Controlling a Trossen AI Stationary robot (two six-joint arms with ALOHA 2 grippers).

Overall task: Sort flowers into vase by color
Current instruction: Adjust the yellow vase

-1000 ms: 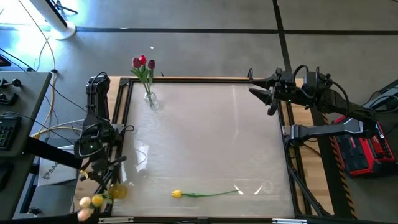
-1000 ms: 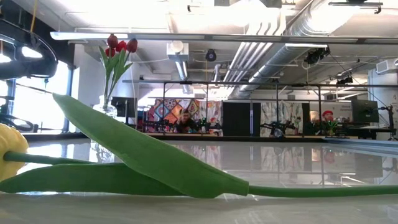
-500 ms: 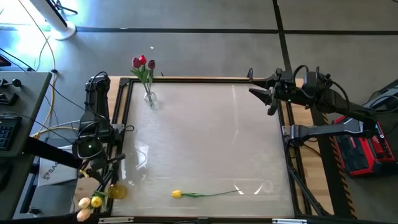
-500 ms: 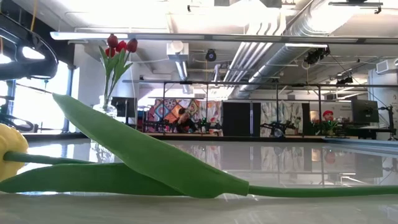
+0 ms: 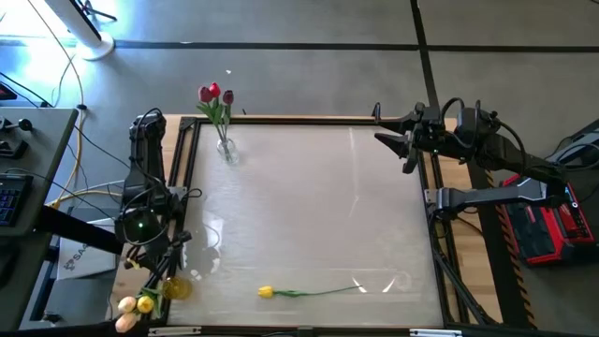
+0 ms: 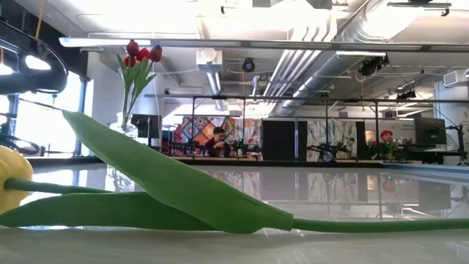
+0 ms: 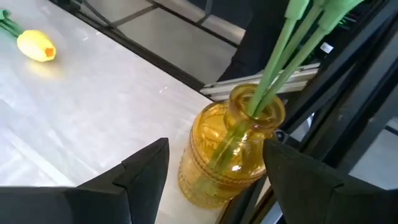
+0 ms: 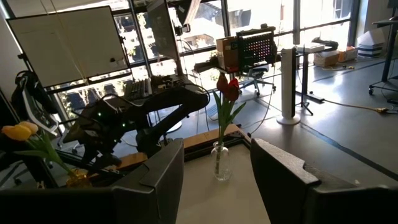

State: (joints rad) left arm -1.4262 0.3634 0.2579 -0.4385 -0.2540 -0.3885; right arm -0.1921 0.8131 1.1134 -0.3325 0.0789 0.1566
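Hovering open, left gripper (image 7: 211,165) is short of the amber vase (image 7: 227,155).

You have one yellow tulip (image 5: 267,292) lying flat on the surface near its near edge, head to the left, stem running right. Three red tulips (image 5: 214,94) stand upright in a clear glass vase (image 5: 226,151) at the far left corner. Yellow and cream tulips (image 5: 136,305) lean out of an amber vase (image 5: 177,286) at the near left corner.
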